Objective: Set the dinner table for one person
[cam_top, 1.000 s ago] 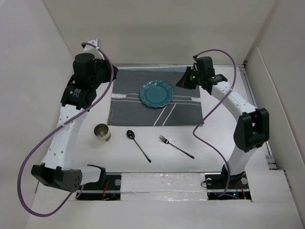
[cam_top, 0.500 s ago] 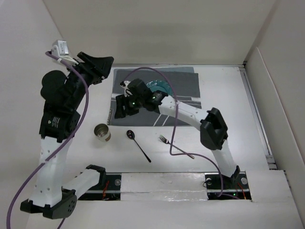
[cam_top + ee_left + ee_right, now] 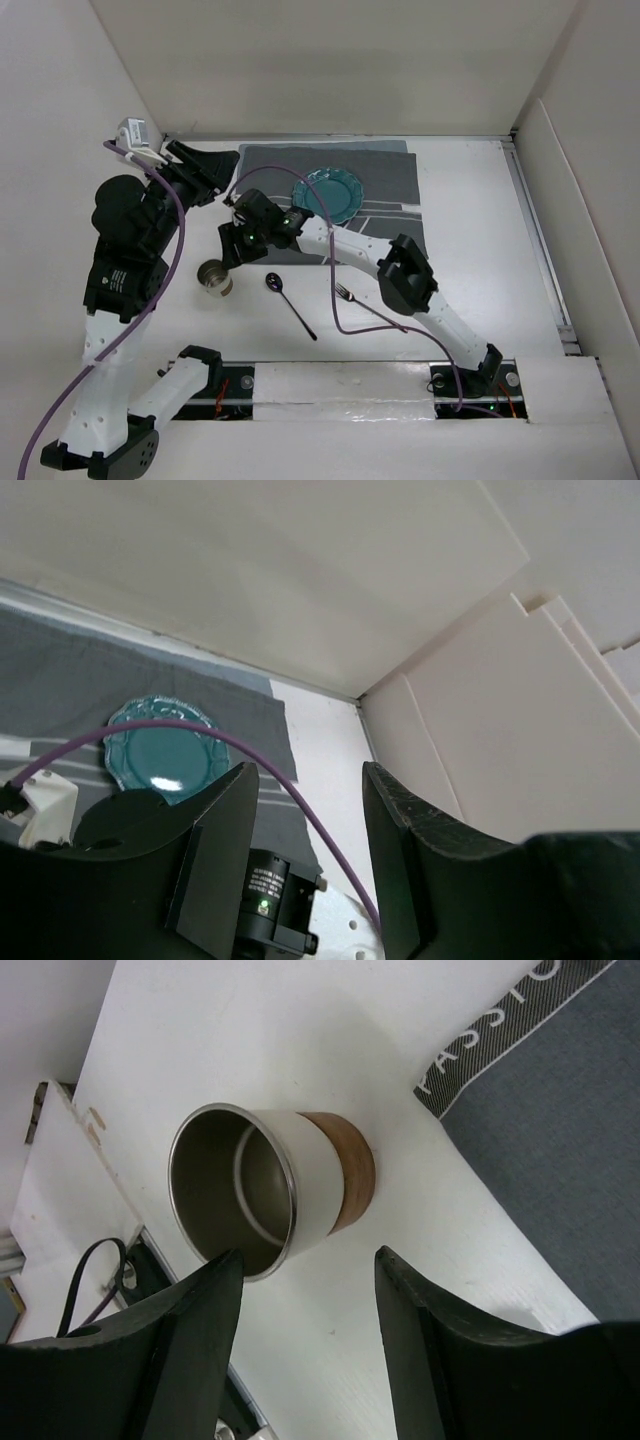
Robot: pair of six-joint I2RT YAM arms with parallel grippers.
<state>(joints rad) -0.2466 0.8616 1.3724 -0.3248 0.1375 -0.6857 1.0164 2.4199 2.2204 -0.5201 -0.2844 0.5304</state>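
Placemat (image 3: 390, 225) lies flat on the far middle of the white surface (image 3: 480, 230), and the teal plate (image 3: 327, 195) sits on it toward the far side, so I count 2 items done. 3 items are left, all on bare surface nearer my bases. The steel cup (image 3: 270, 1185) stands upright just off the mat's near-left corner. The spoon (image 3: 290, 303) is to its right, and the fork (image 3: 368, 307) is further right, apart from the spoon. None of the 3 touch the mat or each other.

My right hand (image 3: 305, 1290) reaches across to the left side. Its fingers are spread with nothing between them. In the wrist view the cup sits just past the fingertips and is not touched.

My left hand (image 3: 305, 820) is also spread and empty. It is raised above the mat's far-left corner and looks over the plate.

I judge the task under halfway. The cup looks like the current step, an approach with no grasp yet. It needs to go by the plate, then fork and spoon go on either side of the plate. I can't tell if any other items are due, as none show.
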